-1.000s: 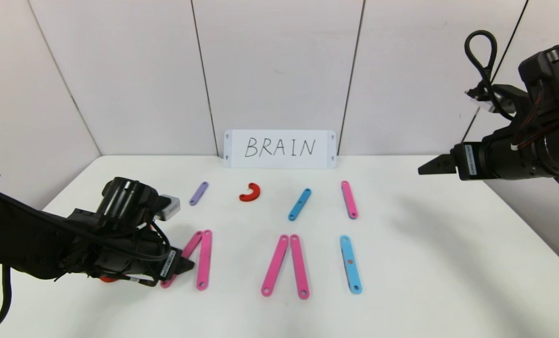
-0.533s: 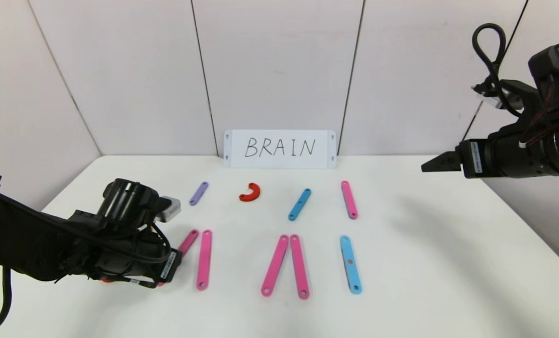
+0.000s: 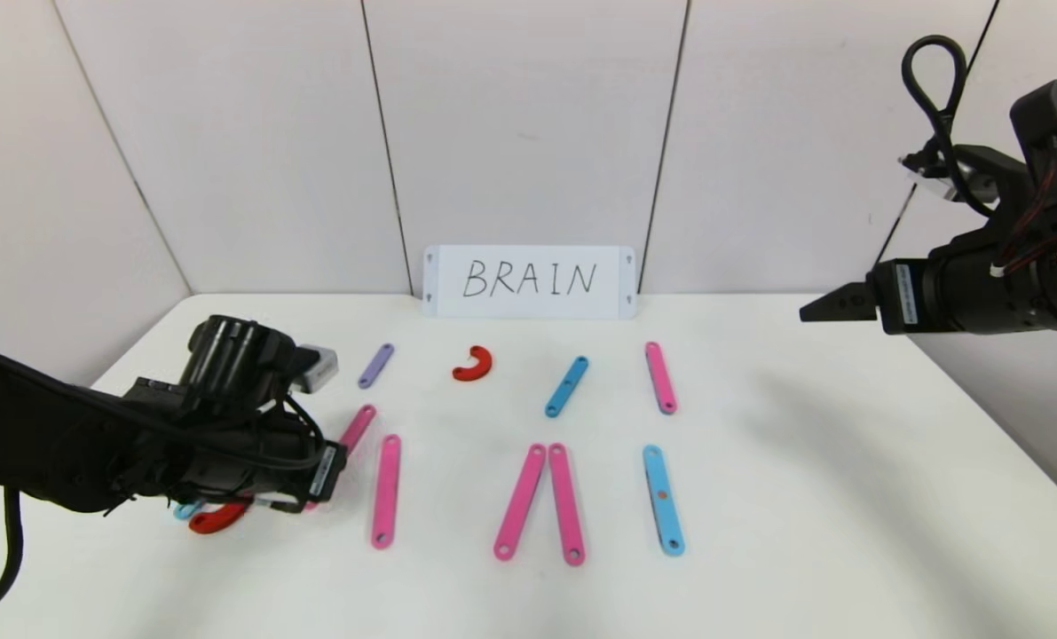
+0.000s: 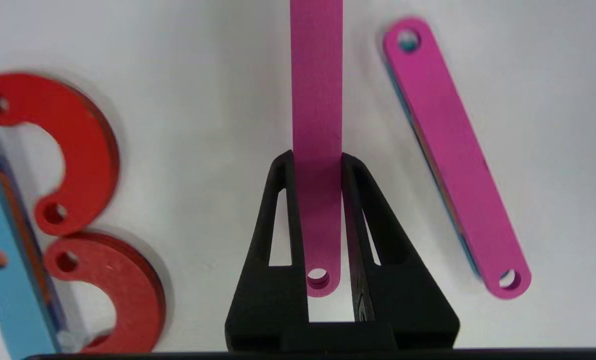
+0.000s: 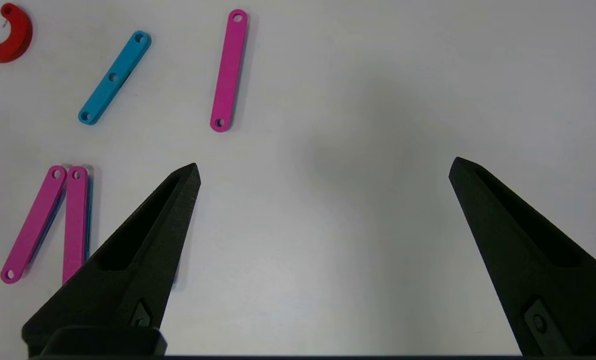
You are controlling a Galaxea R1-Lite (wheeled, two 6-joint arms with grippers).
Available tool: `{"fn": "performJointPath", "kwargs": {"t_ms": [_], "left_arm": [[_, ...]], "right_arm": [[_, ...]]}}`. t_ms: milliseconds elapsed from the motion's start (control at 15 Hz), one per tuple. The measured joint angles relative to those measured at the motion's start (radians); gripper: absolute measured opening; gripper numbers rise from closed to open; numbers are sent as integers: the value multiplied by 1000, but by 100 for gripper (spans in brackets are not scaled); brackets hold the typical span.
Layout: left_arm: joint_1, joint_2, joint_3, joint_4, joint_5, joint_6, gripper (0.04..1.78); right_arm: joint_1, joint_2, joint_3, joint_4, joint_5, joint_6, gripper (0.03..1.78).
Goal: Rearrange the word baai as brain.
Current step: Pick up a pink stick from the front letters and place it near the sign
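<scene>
My left gripper [image 3: 328, 470] is shut on the near end of a pink strip [image 3: 356, 429], which points away toward the back. In the left wrist view that strip [image 4: 317, 100] lies between the jaws of the left gripper [image 4: 318, 157]. Its former partner, a second pink strip [image 3: 386, 490], lies alone beside it and also shows in the left wrist view [image 4: 453, 155]. The B's red half-rings [image 4: 77, 150] and blue strip [image 4: 7, 280] lie under my left arm. The pink A [image 3: 541, 502] and blue I [image 3: 663, 500] lie to the right. My right gripper [image 3: 814, 312] hangs open and empty, high at the right.
In the back row lie a purple strip [image 3: 375, 366], a red half-ring [image 3: 474, 364], a blue strip [image 3: 566, 386] and a pink strip [image 3: 660, 377]. A white card with handwritten BRAIN [image 3: 529, 281] leans on the wall. Walls close the table's back and sides.
My left gripper has drawn the pink strip away from its partner, leftward and toward the back. Part of the B now shows under the arm. The right arm has drifted slightly right.
</scene>
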Motion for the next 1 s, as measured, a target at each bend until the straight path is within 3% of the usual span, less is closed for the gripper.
{"fn": "performJointPath", "kwargs": {"t_ms": [400,733,1000], "left_arm": [[51,-4,-189,-11,125,-3,27],[134,68,-279,-15,109,-2,27],[218,167,-395,2,-8,-10,27]], "right_arm": [[0,2,1,0,1,-5,174],[4,5,9,0,3,-11,174],[10,6,16,-9,2,-14,174]]}}
